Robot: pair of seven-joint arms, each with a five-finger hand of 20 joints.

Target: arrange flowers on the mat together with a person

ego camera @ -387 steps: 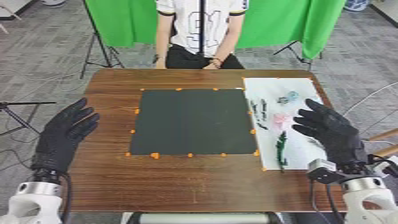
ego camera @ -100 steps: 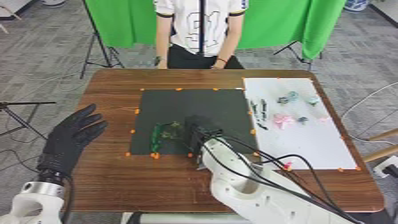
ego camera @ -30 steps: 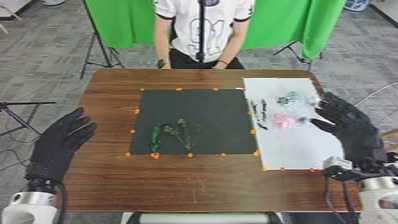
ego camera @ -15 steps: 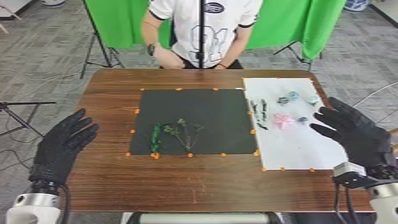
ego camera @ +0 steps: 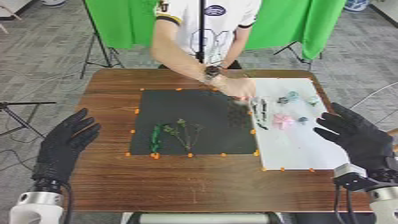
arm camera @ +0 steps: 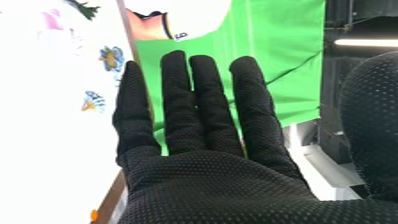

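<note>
Left hand (ego camera: 64, 150): fingers straight and a little spread, thumb apart, nothing held; position, over the tabletop's (ego camera: 98, 185) left border. Right hand (ego camera: 357, 140): fingers extended, thumb apart, nothing held; position, by the tabletop's right border, beside the white board (ego camera: 306, 150).

Dark mat (ego camera: 187, 107): flat between the two hands, with orange markers (ego camera: 155, 156) along its border. On its part nearest the left hand lay a green leafy stem (ego camera: 155, 139); just beside that, toward the right hand, lay branching flower stems (ego camera: 187, 134).

White board: between mat and right hand. Two dark sprigs (ego camera: 263, 114) lay along its mat side. A pink flower (ego camera: 282, 120) lay on the thumb side of the right hand, with a small blue-grey flower (ego camera: 303, 120) between the two. Pale blue flowers (ego camera: 292, 94) lay farther out than the right hand's fingers.

Person's hand (ego camera: 238, 89): beyond both robot hands, over the mat's far corner on the right hand's side, near the sprigs' far ends. Whether it pinched anything: could not tell.

Right wrist view: right hand (arm camera: 213, 182) palm showing, the middle two fingers close together, the outer ones apart.
</note>
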